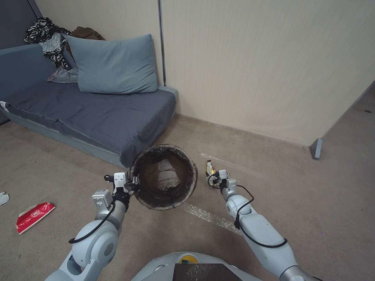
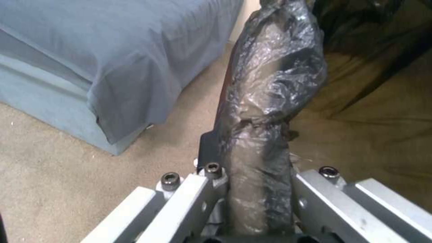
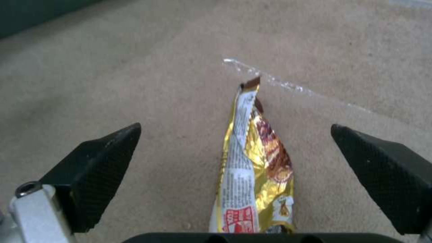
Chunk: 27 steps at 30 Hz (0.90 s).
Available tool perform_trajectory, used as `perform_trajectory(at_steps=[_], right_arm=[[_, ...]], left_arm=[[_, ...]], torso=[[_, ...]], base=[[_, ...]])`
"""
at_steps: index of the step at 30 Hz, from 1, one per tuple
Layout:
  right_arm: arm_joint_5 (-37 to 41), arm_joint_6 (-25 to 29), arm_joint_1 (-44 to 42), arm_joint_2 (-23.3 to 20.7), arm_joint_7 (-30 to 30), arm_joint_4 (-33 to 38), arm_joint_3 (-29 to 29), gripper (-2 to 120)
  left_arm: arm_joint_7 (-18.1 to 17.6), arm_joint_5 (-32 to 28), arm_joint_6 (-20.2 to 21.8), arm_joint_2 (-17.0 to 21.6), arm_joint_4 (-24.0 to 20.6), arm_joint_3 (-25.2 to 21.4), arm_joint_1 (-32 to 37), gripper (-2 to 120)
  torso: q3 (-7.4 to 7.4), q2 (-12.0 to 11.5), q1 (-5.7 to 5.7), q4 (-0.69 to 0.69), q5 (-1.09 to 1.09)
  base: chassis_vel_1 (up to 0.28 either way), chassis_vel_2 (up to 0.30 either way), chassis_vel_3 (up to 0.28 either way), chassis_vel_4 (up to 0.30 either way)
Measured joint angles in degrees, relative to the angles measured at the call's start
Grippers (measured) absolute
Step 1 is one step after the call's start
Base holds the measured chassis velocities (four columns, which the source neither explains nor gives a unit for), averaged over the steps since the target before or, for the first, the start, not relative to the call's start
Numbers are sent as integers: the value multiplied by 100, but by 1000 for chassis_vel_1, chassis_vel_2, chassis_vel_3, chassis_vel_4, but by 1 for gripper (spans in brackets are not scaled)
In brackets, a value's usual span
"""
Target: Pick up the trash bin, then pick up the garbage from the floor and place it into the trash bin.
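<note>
My right pincer (image 3: 234,182) gapes around one yellow wrapper (image 3: 254,162), just beside the trash bin (image 1: 164,177); left pincer (image 2: 252,189) clamps its rim; one red wrapper (image 1: 33,216) farther off.

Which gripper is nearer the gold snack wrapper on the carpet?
Right. The right gripper is open, its fingers either side of the gold snack wrapper. The left gripper is across the trash bin, shut on its bag-lined rim.

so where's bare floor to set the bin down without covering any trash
Bare carpet right of the right gripper, and between the red wrapper and left gripper. Crowded between trash bin and yellow wrapper.
</note>
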Motion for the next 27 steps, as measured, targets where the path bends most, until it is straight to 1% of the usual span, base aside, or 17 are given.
perform_trajectory(at_steps=[2, 4, 19, 27], right_arm=[[-17, 14, 33, 21, -2, -78, -3, 100], [-58, 47, 135, 87, -4, -322, -4, 100], [-194, 150, 466, 284, -47, -1080, 7, 100], [-204, 142, 552, 318, -63, -1213, -15, 100]], left_arm=[[0, -2, 0, 0, 0, -5, 3, 2], [0, -6, 0, -2, 0, -9, 4, 2], [-6, -11, 0, -6, 27, 76, -57, 2], [-9, -17, 0, -2, 26, 77, -61, 2]], torso=[[0, 0, 0, 0, 0], [0, 0, 0, 0, 0], [-1, 0, 0, 0, 1], [-1, 0, 0, -1, 1]], base=[[0, 0, 0, 0], [0, 0, 0, 0], [0, 0, 0, 0], [0, 0, 0, 0]])
